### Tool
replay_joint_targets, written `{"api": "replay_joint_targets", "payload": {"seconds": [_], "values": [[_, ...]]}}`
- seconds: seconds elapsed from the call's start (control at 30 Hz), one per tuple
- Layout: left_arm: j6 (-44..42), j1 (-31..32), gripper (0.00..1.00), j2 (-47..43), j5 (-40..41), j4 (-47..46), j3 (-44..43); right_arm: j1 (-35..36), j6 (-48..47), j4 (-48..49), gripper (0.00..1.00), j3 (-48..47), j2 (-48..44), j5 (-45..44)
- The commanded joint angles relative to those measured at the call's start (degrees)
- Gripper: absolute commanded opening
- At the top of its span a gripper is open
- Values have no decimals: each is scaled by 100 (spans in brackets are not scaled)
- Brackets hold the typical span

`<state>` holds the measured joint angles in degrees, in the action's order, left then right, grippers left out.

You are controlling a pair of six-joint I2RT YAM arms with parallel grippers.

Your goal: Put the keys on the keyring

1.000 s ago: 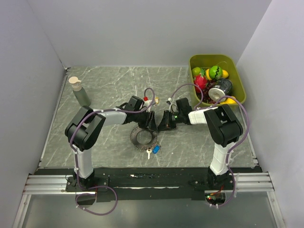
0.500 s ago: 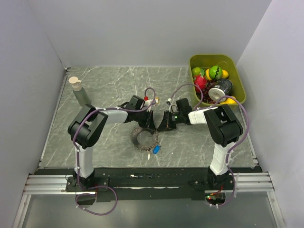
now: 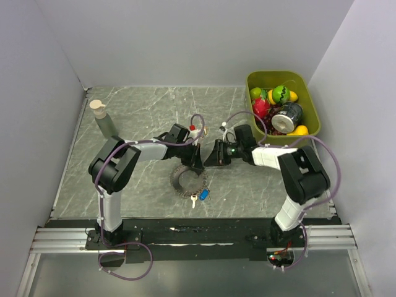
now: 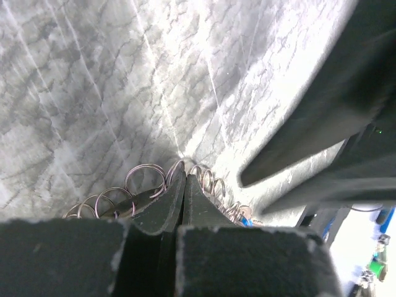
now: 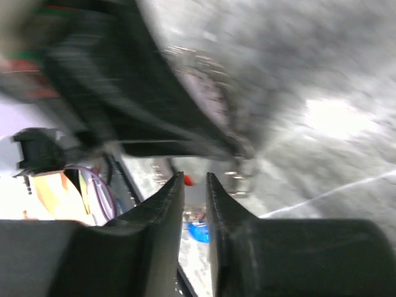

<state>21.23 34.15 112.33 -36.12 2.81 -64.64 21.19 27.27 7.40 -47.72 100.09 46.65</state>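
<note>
**L wrist cam:** L gripper (image 4: 184, 179) is pointing down at the marbled table (image 4: 124, 93). Its fingers (image 4: 154, 216) are pressing flat together w/ no gap at the tips, so it's clenched. Thin wire loops of the keyring (image 4: 145, 179) are curling up on both sides of the tips, touching or v. close. Can't tell whether a wire is nipped btwn the pads.

**R wrist cam (blurred):** R gripper (image 5: 195, 180) is standing slightly apart. There's a narrow slot btwn its fingers (image 5: 158, 210) and nothing in it, so it's released and gripping nothing. A small red spot (image 5: 187, 180) is showing through the slot. The L arm's dark body is filling the upper left.

**Top cam:**
- Keyring is lying flat, centre-front of table.
- L gripper is coming down at the ring's far-right rim.
- R gripper is pointing in from the right, its tips just beside L's.
- Blue-headed key (image 3: 203, 195) and pale-headed key (image 3: 193, 200) are lying side by side on the table. They're at the ring's nr-side rim, heads touching it, w/ no gripper touching either.

**Elsewhere:**
- Green bin (image 3: 314, 114) w/ toy fruit and a can is sitting far right.
- Grey bottle (image 3: 104, 120) is standing upright far left.
</note>
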Motion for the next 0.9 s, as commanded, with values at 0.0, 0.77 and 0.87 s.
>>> {"api": "replay_joint_targets", "payload": {"seconds": [0.0, 0.77, 0.87], "values": [[-339, 39, 1, -466, -62, -201, -5, -141, -238, 639, 39, 228, -631, 335], [-594, 92, 1, -1355, -387, -879, 558, -247, -845, 948, 45, 229, -139, 951], [-585, 109, 1, -1363, -413, -887, 558, -247, -951, 860, 46, 255, -148, 784]]}}
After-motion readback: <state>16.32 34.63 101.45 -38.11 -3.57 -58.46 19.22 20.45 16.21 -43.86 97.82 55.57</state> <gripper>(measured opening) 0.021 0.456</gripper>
